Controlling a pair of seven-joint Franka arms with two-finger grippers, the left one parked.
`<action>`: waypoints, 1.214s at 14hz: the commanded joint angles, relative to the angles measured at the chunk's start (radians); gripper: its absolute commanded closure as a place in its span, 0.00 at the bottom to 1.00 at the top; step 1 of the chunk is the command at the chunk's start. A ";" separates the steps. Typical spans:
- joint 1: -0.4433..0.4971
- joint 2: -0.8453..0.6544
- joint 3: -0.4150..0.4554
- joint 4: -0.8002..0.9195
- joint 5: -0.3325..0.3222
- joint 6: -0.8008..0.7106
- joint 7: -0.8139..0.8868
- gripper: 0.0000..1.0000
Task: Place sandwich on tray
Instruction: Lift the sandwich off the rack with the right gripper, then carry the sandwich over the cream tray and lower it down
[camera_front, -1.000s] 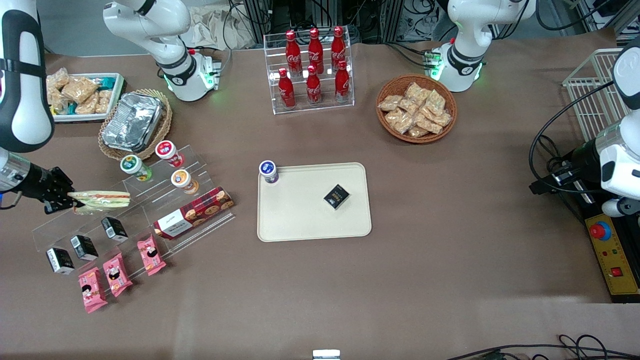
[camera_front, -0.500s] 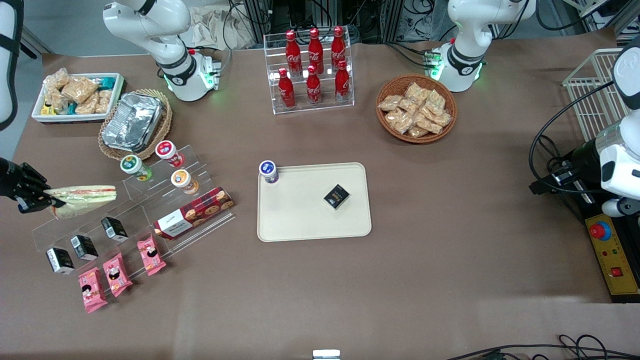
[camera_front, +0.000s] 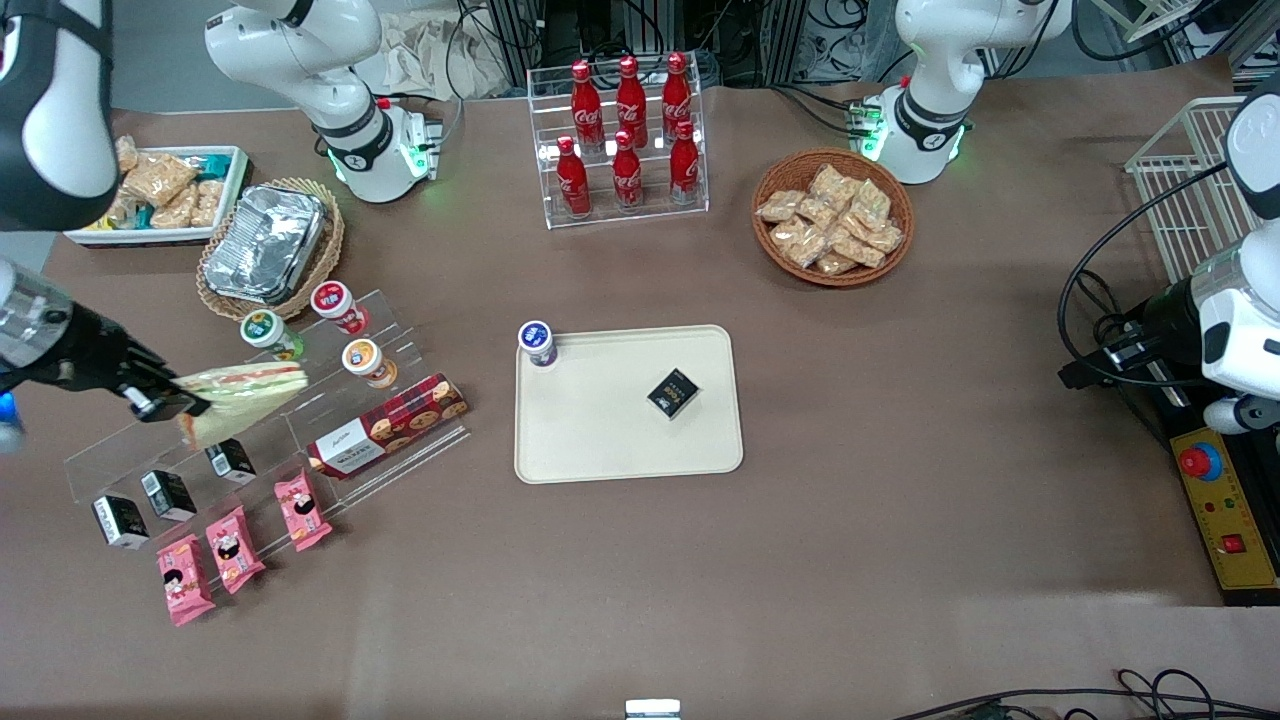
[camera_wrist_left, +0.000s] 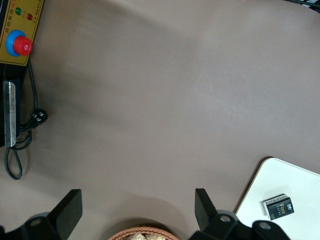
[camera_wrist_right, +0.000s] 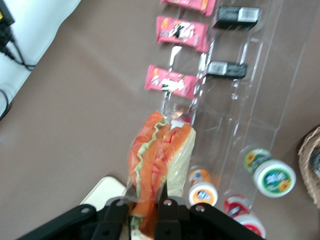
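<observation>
At the left edge of the front view, the working arm's gripper (camera_front: 170, 403) hangs above the clear acrylic display stand (camera_front: 270, 420), its fingers pinched on one end of the sandwich (camera_front: 243, 393). The sandwich is lifted clear of the stand and tilted, its free end pointing toward the middle of the frame and sitting slightly higher. In the wrist view the wrapped sandwich (camera_wrist_right: 159, 155) shows orange, red and green filling stripes between pale bread, with the black fingers (camera_wrist_right: 167, 212) clamped on its near end.

The tray (camera_front: 600, 440) lies flat in the middle of the front view, well apart from the sandwich. A small black box (camera_front: 673, 392) rests on it, and a blue-lidded cup (camera_front: 537, 343) stands at its upper left corner.

On and around the stand are three lidded cups (camera_front: 333, 305), a red-plaid cookie box (camera_front: 388, 424), small black boxes (camera_front: 166, 494) and pink snack packets (camera_front: 235, 548). A foil container (camera_front: 266, 243) sits in a wicker basket in the upper left. A rack of red cola bottles (camera_front: 625, 140) stands at upper centre.
</observation>
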 joint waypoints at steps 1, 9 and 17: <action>0.046 0.018 -0.009 0.040 0.024 -0.033 0.068 0.84; 0.249 0.050 -0.009 0.040 0.051 0.018 0.247 0.84; 0.569 0.301 -0.011 0.033 0.068 0.243 0.439 0.83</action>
